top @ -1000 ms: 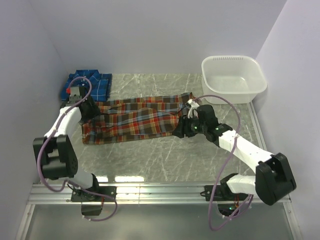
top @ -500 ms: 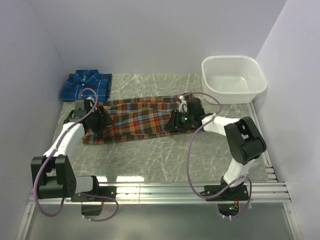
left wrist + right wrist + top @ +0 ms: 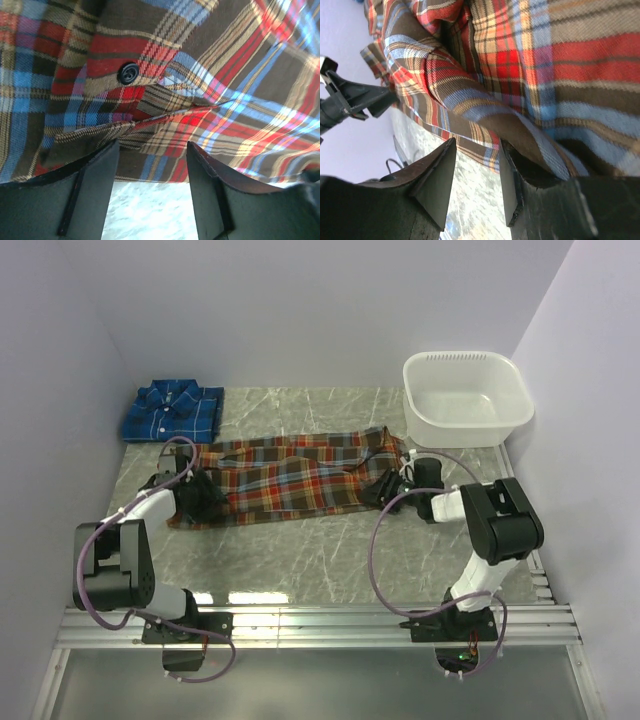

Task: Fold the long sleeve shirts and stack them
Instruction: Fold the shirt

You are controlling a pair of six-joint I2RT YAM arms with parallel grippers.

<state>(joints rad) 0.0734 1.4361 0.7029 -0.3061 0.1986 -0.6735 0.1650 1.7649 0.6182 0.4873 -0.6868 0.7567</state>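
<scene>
The red-orange plaid shirt lies spread lengthwise across the middle of the table. The blue plaid shirt lies folded at the back left corner. My left gripper is low at the red shirt's near-left end. In the left wrist view its open fingers straddle bare table, with the shirt's hem and a black button just ahead. My right gripper is low at the shirt's right end. In the right wrist view it is partly closed, with the shirt's edge between the fingertips.
A white plastic tub stands at the back right, close behind the right arm. Grey marble tabletop shows in front of the shirt. Purple walls close in the left, back and right sides.
Both arms have dropped low to the table. The right gripper moved right to the shirt's right end, and that end now lies further right. The left gripper moved nearer, to the shirt's near-left edge.
</scene>
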